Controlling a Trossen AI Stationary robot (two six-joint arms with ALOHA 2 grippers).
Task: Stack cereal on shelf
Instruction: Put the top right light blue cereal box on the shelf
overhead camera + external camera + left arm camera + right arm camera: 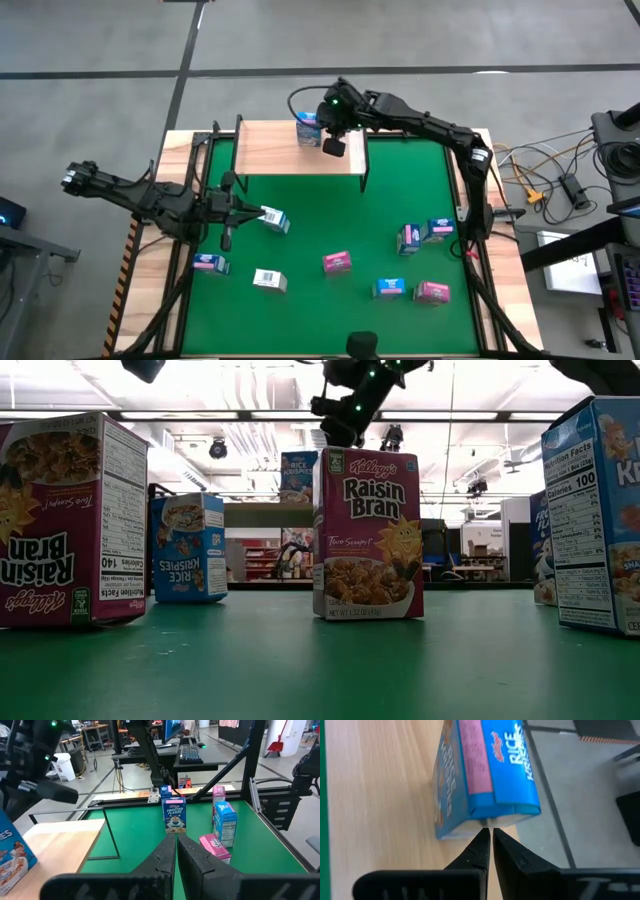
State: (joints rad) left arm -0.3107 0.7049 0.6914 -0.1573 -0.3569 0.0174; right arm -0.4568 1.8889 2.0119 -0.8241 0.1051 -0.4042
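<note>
While the right gripper (pixel 334 143) hangs over the shelf (pixel 270 150), its two fingers are pinched together on nothing, their tips just short of the blue Rice Krispies box (pixel 482 770) that stands on the board directly ahead of them. That box sits close to the shelf's far edge, with bare wood running away from the gripper toward the board's left end; the board's right end and its thin black legs lie just beside the gripper's own flank.

The left gripper (pixel 255 213) is clenched too, holding nothing, stretched high over the green mat (pixel 330 215) off the shelf's near-left corner. A white-and-blue box (pixel 275 220) stands on the mat well below its tip. Ahead of it, across a wide bare stretch of mat, stand a Frosted Flakes box (pixel 174 813), a taller blue box (pixel 225 822) and a pink box (pixel 215 845).

Other cereal is scattered along the mat's near side: a Raisin Bran box (pixel 367 535) upright mid-mat, and more toward the near-right corner, all well apart from both grippers.
</note>
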